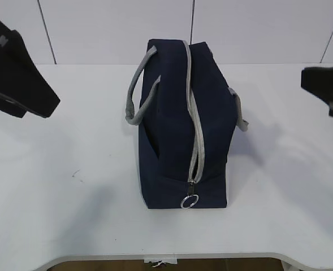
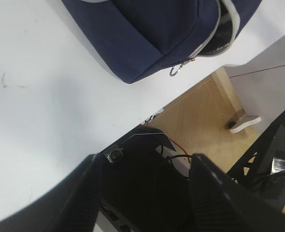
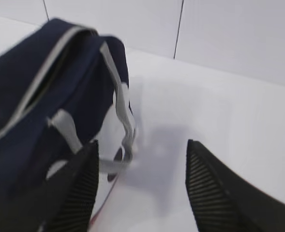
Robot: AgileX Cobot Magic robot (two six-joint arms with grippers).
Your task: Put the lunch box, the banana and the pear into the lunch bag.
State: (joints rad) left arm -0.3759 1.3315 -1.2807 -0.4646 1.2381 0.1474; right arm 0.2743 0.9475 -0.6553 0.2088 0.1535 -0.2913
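Your lunch bag (image 1: 180, 124) sits upright mid-table (image 1: 53, 214), zipper (image 1: 195, 124) on top. Your left gripper (image 2: 144, 193) and right gripper (image 3: 142, 188) are both spread with nothing between them, well apart on either side.

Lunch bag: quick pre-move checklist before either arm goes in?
1. Lunch bag upright on the table: ok.
2. Zipper open for loading: cannot tell; closed-looking in the exterior view, a gap near the ring pull in the left wrist view.
3. Left gripper open and empty: ok.
4. Right gripper open and empty: ok.
5. Right gripper apart from the grey handle: ok.
6. Lunch box, banana, pear located: not ok, none in any view.
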